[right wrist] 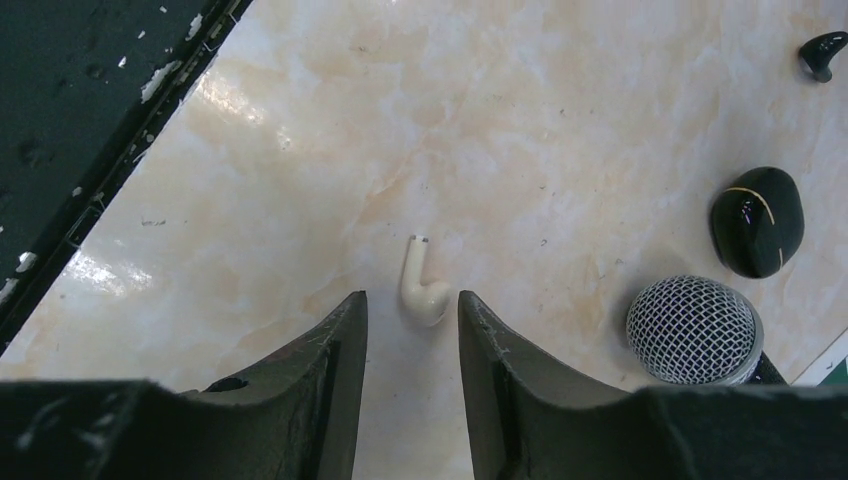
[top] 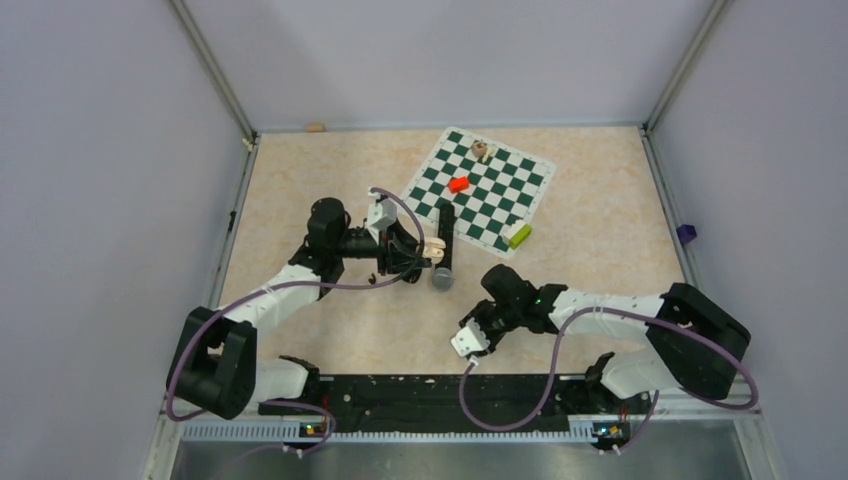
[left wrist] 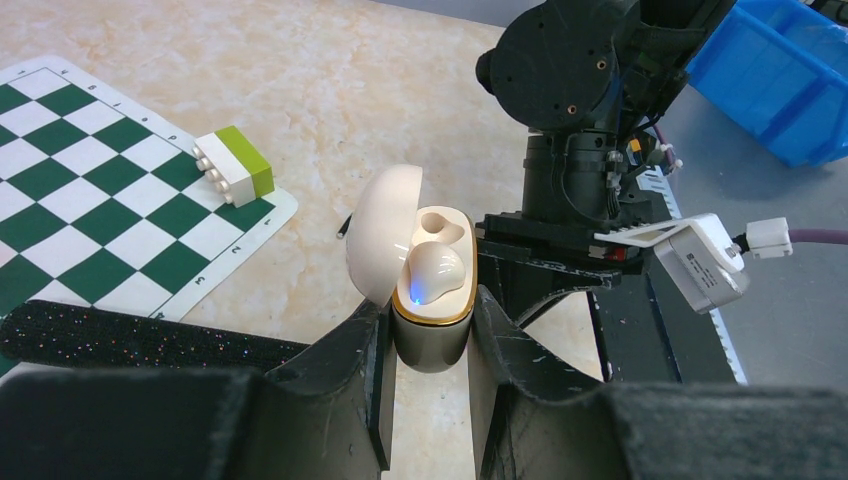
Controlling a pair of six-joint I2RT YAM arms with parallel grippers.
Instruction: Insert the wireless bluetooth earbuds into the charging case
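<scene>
My left gripper (left wrist: 428,306) is shut on the off-white charging case (left wrist: 432,330), which has a gold rim and its lid (left wrist: 383,228) open. One off-white earbud (left wrist: 435,272) sits in the near slot with a blue light on; the far slot (left wrist: 441,229) is hollow. In the top view the left gripper (top: 412,255) holds the case (top: 433,247) beside the microphone. My right gripper (right wrist: 410,297) is open, low over the table, with a second off-white stemmed earbud (right wrist: 424,290) lying between its fingertips. A black earbud (right wrist: 822,55) lies farther off. The right gripper (top: 481,322) is near the front.
A closed black case (right wrist: 757,220) and the microphone's mesh head (right wrist: 693,330) lie left of and behind the right gripper. The microphone (top: 444,255) lies at the edge of the green chessboard mat (top: 480,190), which carries a red piece (top: 459,184) and a yellow-green block (top: 519,235). The black base rail (top: 440,390) runs along the front.
</scene>
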